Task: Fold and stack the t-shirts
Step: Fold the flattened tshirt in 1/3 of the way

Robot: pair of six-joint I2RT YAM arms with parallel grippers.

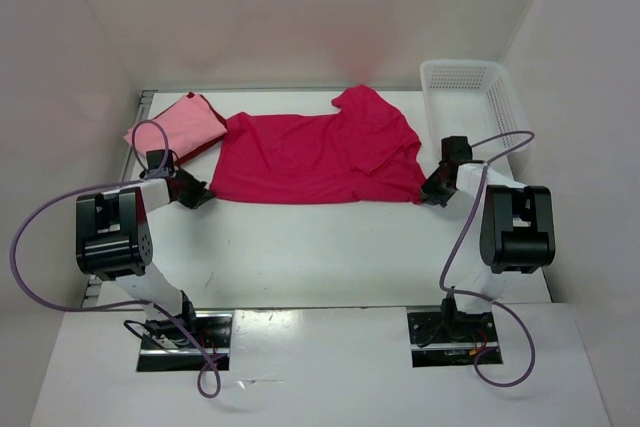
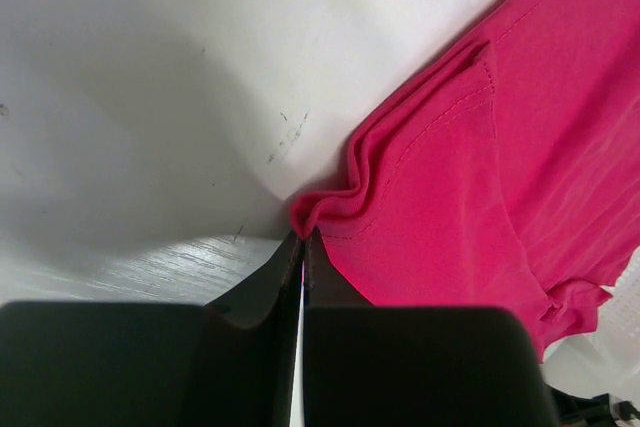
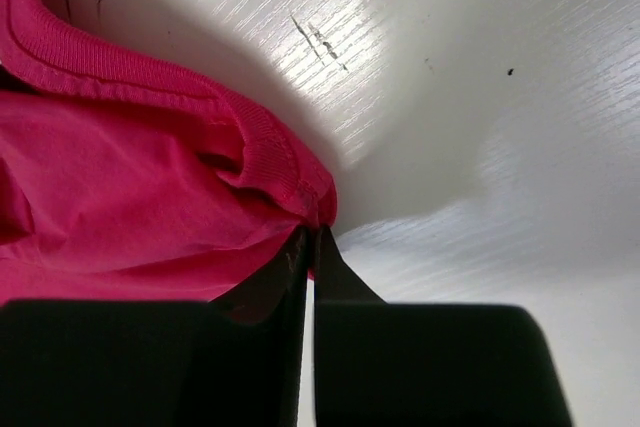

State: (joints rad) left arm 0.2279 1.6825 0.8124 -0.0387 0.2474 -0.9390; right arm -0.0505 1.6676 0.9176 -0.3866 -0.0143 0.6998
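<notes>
A crimson-magenta t-shirt (image 1: 310, 157) lies spread across the back half of the table, one sleeve toward the basket. My left gripper (image 1: 205, 194) is shut on its near left corner, where the hem (image 2: 325, 212) bunches into the closed tips (image 2: 303, 237). At the near right corner my right gripper (image 1: 430, 195) pinches the ribbed collar edge (image 3: 275, 162) of the shirt, jaws shut (image 3: 312, 232). A folded light pink t-shirt (image 1: 175, 125) rests at the back left on a dark red t-shirt (image 1: 208, 145), whose edge peeks out beneath it.
A white mesh basket (image 1: 470, 97) stands at the back right corner, close to the right arm. White walls close the table in on the left, back and right. Purple cables (image 1: 30, 247) loop from both arms.
</notes>
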